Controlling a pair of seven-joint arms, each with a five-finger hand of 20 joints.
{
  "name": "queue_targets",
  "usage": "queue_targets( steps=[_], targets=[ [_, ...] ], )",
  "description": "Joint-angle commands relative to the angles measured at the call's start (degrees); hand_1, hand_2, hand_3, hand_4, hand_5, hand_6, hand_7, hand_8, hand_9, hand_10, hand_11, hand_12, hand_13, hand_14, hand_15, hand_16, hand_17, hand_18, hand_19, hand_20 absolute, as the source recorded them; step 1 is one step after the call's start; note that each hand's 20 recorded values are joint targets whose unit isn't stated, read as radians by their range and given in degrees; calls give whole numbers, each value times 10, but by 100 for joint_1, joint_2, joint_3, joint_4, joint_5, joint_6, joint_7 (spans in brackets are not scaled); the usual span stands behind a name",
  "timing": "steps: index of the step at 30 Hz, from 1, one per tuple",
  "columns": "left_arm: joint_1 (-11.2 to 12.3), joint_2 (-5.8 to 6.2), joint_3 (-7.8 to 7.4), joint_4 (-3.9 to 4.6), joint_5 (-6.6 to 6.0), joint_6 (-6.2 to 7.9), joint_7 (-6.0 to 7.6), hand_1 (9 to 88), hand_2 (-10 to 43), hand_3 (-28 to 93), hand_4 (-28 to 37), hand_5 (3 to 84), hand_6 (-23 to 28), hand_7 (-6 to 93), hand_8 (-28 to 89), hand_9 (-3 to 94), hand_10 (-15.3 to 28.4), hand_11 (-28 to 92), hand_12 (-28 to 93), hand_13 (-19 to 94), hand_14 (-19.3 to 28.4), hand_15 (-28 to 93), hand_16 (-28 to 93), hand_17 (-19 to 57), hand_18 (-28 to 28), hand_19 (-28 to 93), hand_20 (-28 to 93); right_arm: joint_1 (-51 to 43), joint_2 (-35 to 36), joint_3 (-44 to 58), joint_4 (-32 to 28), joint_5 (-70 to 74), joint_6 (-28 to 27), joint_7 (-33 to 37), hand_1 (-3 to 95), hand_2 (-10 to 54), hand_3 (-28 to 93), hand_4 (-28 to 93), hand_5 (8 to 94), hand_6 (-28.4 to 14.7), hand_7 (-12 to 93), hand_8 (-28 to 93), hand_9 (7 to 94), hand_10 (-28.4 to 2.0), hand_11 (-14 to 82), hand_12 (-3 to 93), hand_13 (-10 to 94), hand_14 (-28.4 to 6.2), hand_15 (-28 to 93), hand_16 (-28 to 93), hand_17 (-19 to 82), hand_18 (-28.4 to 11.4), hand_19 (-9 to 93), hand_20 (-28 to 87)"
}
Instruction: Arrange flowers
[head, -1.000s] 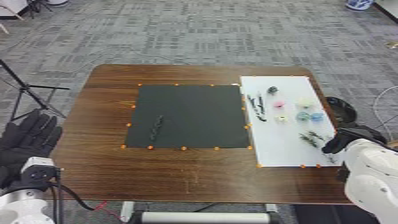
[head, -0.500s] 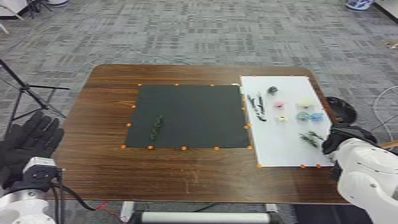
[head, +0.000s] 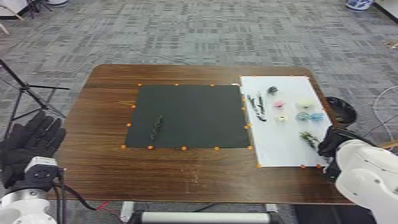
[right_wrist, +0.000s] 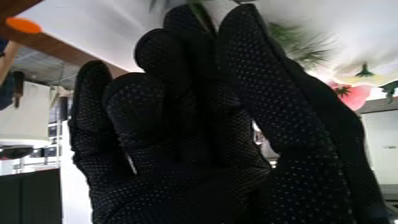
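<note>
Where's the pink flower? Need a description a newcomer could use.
On the brown table, go to the white sheet right of the black mat. On its upper half, the pink flower lies just right of the long dark pieces. It's the only pink one; its neighbours are blue flowers and pale yellow flowers.

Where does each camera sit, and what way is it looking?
Head view: on the robot's head, facing forward and down at the table; both white arms, the left hand and the right hand show.
Right wrist view: on the right wrist, looking along that hand's black glove toward the white sheet.
Both show the right hand, the sheet and a pink flower.
</note>
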Motion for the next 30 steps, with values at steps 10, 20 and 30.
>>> queue_targets(
  steps=[10, 20, 30],
  targets=[
    [97, -16, 22, -64, 3, 69, 13, 269, 192, 782, -282, 470, 108, 129, -87, 367, 169, 258, 93, 267, 161, 339, -67, -68, 154, 404, 99, 72, 98, -56, -737, -901, 975, -373, 431, -47, 744, -31, 665, -34, 526, 184, 690, -160, 394, 548, 640, -154, 740, 402, 297, -278, 805, 341],
    [130, 28, 37, -78, 8, 96, -34, 269, 193, 785, -282, 468, 109, 130, -87, 365, 170, 258, 93, 266, 161, 339, -67, -68, 154, 404, 97, 2030, -297, -1983, -1160, -821, 873, -935, 432, -40, 737, -34, 663, -37, 534, 187, 694, -156, 403, 546, 650, -151, 743, 405, 303, -279, 817, 338],
    [65, 64, 126, -39, 50, 126, -85, 269, 193, 794, -279, 468, 109, 130, -87, 364, 171, 257, 93, 266, 162, 338, -67, -68, 154, 404, 96, 3961, -1464, -4020, -115, -391, 155, -1050, 440, -36, 728, -46, 657, -38, 531, 188, 690, -160, 400, 548, 645, -153, 745, 408, 298, -280, 820, 335]
  ],
)
